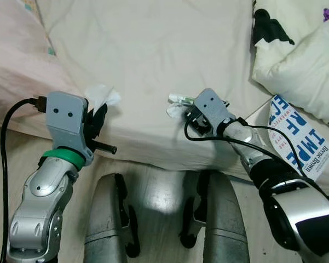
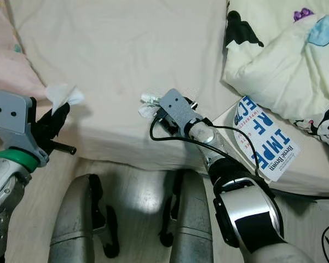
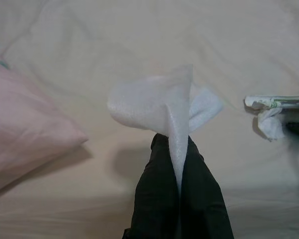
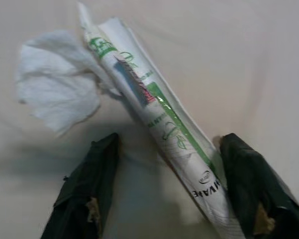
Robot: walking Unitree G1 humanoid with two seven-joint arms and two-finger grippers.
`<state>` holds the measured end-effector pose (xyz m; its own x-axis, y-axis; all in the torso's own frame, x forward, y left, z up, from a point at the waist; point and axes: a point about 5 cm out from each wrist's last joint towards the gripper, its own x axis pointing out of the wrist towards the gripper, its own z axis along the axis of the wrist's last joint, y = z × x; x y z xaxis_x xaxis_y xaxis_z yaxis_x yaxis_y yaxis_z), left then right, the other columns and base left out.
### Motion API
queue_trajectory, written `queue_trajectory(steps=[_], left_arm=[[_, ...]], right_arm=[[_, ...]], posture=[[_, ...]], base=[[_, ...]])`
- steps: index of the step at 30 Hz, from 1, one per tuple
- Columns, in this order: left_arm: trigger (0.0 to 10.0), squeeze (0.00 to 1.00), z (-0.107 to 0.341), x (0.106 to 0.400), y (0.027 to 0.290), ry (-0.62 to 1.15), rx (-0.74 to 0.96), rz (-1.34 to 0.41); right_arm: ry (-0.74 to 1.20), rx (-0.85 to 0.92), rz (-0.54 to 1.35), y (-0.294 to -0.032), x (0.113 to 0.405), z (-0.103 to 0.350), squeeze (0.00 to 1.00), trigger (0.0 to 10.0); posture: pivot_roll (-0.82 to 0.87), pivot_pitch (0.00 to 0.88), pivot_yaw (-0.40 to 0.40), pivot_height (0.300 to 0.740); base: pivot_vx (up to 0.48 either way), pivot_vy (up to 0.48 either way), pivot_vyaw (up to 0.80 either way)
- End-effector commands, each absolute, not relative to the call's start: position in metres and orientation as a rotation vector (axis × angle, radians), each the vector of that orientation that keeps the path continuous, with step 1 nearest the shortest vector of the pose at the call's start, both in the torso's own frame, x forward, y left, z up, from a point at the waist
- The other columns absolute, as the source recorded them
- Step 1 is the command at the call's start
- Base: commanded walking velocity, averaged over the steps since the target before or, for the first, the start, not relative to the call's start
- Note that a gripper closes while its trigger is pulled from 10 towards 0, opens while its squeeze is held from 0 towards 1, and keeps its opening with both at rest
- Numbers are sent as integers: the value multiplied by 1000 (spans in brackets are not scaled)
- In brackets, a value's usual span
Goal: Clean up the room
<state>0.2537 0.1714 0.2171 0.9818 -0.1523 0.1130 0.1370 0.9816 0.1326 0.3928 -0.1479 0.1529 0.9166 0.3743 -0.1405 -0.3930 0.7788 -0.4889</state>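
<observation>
My left gripper (image 1: 100, 114) hangs just above the bed's near edge, shut on a crumpled white tissue (image 3: 159, 102) that sticks up from between its black fingers (image 3: 161, 199). To its right, my right gripper (image 4: 169, 144) stands open low over the sheet. A white and green plastic wrapper (image 4: 154, 114) lies slanted between its two fingers. One end of the wrapper touches a second torn white tissue (image 4: 57, 89). From the head, wrapper (image 1: 180, 98) and tissue (image 1: 174, 112) peek out beyond the right wrist housing.
The cream bed sheet (image 1: 153, 49) stretches ahead. A pink pillow (image 1: 16, 55) lies at the left and a printed cream quilt (image 1: 295, 55) at the right. A blue and white book (image 1: 295, 137) rests on the right corner. My legs (image 1: 107, 219) stand against the bed's edge.
</observation>
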Motion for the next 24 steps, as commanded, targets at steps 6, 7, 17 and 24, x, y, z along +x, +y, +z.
queue_trajectory(steps=[6,7,17,24], left_arm=[[10000,0,211,247,170,-67,116,-135],[10000,0,211,247,170,-62,115,-136],[10000,0,211,254,162,-61,93,-146],[10000,0,207,260,146,-67,87,-189]], right_arm=[[145,-109,346,-170,389,138,0,0],[133,-80,350,-170,390,141,0,0],[115,73,632,-145,386,145,0,0],[70,131,765,-134,378,142,0,0]], posture=[[174,445,37,565],[174,445,37,565],[144,405,23,565],[111,376,13,565]], base=[[0,0,0],[0,0,0],[0,0,0],[0,0,0]])
